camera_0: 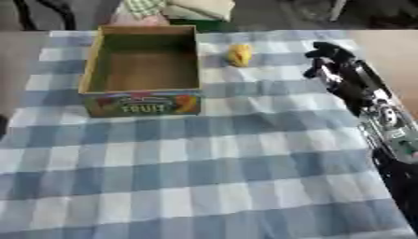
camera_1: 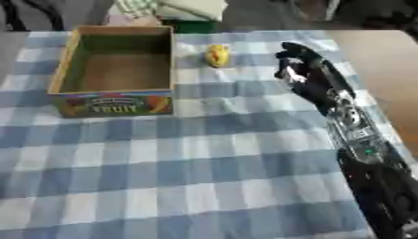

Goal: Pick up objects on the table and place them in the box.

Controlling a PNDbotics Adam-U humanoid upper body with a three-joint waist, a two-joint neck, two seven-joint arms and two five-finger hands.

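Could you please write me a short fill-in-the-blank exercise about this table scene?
1. The small object lying beside the box is ____ in colour.
2. The box has nothing inside and carries the word ____ on its front.
3. The only hand in view is the robot's ____ one.
4. The cloth on the table has a blue and white ____ pattern.

Missing words: yellow; FRUIT; right; checked

Right hand (camera_1: 296,58) over checked cloth (camera_1: 204,163) on desk, right of small yellow object (camera_1: 216,55), apart from it. Open cardboard box (camera_1: 114,70) left of object. Fingers unclear.
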